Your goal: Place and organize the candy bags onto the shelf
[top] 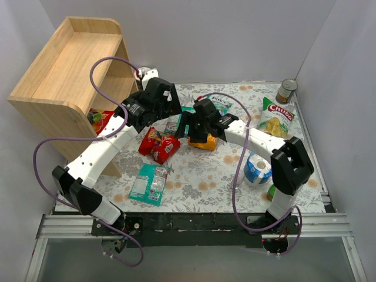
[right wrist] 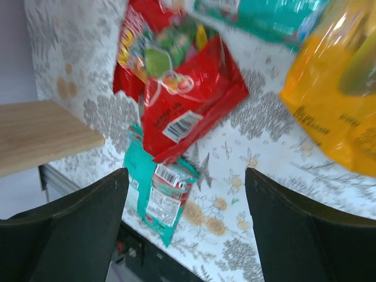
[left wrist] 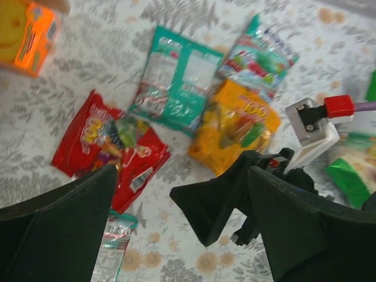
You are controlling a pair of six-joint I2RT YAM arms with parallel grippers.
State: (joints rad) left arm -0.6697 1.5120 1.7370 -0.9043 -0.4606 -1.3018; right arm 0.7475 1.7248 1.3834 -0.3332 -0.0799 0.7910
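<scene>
Light wooden tiered shelf [top: 64, 70], far left; flat glossy plastic candy bags [top: 158, 145] in teal, red and orange-yellow are scattered on the patterned table [top: 235, 176] beside it. Judged light, limp and slippery, they are best pinched at a sealed edge. The left gripper [left wrist: 182, 170] and right gripper [right wrist: 185, 171] are held spread, empty.

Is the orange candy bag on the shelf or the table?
On the table: the orange candy bag lies flat on it, apart from the shelf.

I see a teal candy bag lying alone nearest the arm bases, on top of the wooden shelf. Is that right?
Not quite. The teal candy bag does lie alone nearest the arm bases, but it is flat on the flower-patterned table, beside the foot of the shelf, not on top of it. The top external view shows this.
</scene>
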